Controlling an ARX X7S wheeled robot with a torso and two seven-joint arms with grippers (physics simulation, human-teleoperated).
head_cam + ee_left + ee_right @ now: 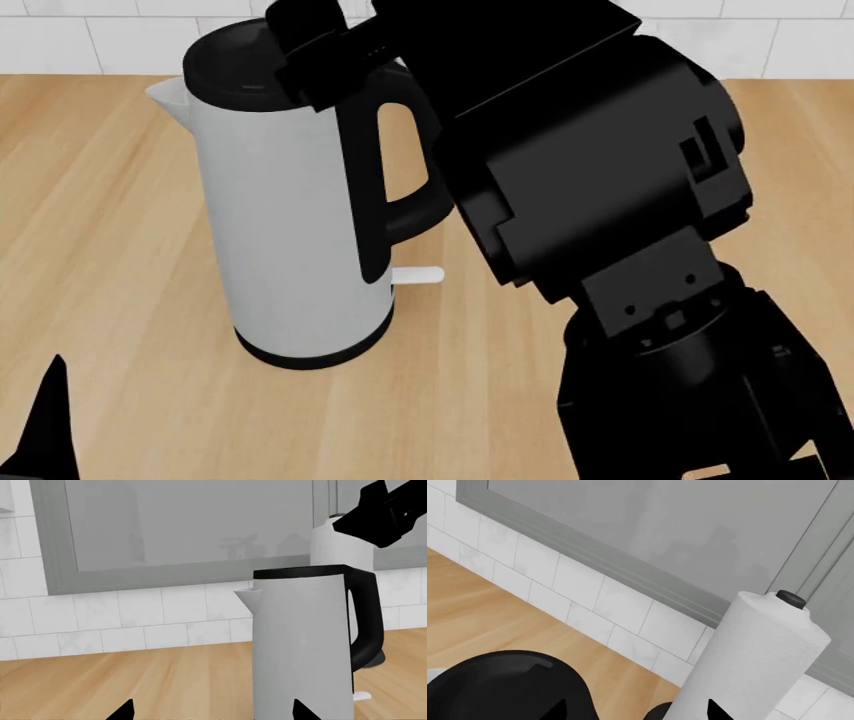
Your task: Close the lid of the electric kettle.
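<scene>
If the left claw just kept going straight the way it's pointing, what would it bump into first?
Most likely the electric kettle: in the left wrist view its white body stands ahead to the right, past the right fingertip. How near it is, I can't judge.

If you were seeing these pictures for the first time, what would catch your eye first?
The tall white kettle stands on the wooden counter, its black lid lying flat on the rim. The bulky black right arm fills much of the head view, reaching over the lid. Behind the kettle, a white paper roll stands by the tiled wall.
</scene>
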